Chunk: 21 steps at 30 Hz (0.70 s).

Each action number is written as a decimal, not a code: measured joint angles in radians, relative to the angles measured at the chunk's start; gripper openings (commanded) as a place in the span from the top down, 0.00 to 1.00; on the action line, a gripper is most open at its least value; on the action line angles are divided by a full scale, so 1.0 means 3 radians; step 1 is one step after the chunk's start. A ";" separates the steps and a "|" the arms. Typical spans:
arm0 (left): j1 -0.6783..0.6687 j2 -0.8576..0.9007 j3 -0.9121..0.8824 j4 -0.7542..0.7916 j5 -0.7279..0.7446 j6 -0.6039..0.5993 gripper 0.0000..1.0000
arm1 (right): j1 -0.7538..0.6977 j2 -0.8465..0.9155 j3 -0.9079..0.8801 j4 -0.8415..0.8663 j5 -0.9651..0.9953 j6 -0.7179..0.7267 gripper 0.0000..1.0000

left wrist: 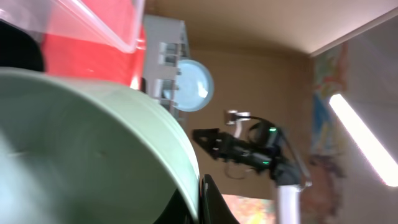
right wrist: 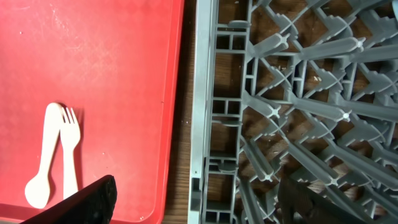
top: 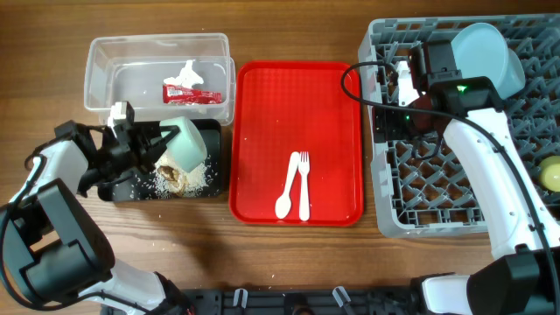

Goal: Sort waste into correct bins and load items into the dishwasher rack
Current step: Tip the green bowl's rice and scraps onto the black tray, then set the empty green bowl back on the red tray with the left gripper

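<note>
My left gripper [top: 156, 144] is shut on the rim of the pale green bowl [top: 185, 144], holding it tipped on its side over the black tray [top: 216, 175]. White-and-brown food scraps [top: 178, 178] lie in that tray. The bowl fills the left wrist view [left wrist: 87, 149], with my fingers [left wrist: 200, 202] pinching its rim. The red-and-white wrapper [top: 191, 92] lies in the clear tub [top: 98, 70]. The white spoon [top: 287, 188] and fork [top: 303, 184] lie on the red tray [top: 262, 114]. My right gripper [top: 395, 87] is open and empty over the grey rack's [top: 411, 219] left edge [right wrist: 202, 124].
A pale blue dish [top: 486, 52] stands in the rack's far corner and a yellow cup [top: 551, 172] sits at its right side. The right wrist view shows the spoon [right wrist: 43, 162], the fork [right wrist: 69, 155] and the red tray [right wrist: 112, 74] left of the rack.
</note>
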 measured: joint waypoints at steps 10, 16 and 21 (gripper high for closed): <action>-0.0210 -0.0047 0.0010 -0.0429 -0.0018 0.0586 0.96 | 0.0000 0.0000 0.0000 0.0000 0.0001 0.0000 0.16; -0.0782 -0.0146 0.0175 -0.0409 -0.0495 0.0615 0.96 | 0.0000 0.0000 0.0000 0.0005 0.0001 0.0000 0.16; -0.1820 -0.0187 0.0637 0.0123 -0.1611 0.0146 0.96 | 0.0000 0.0000 0.0000 0.0023 0.0001 0.0000 0.16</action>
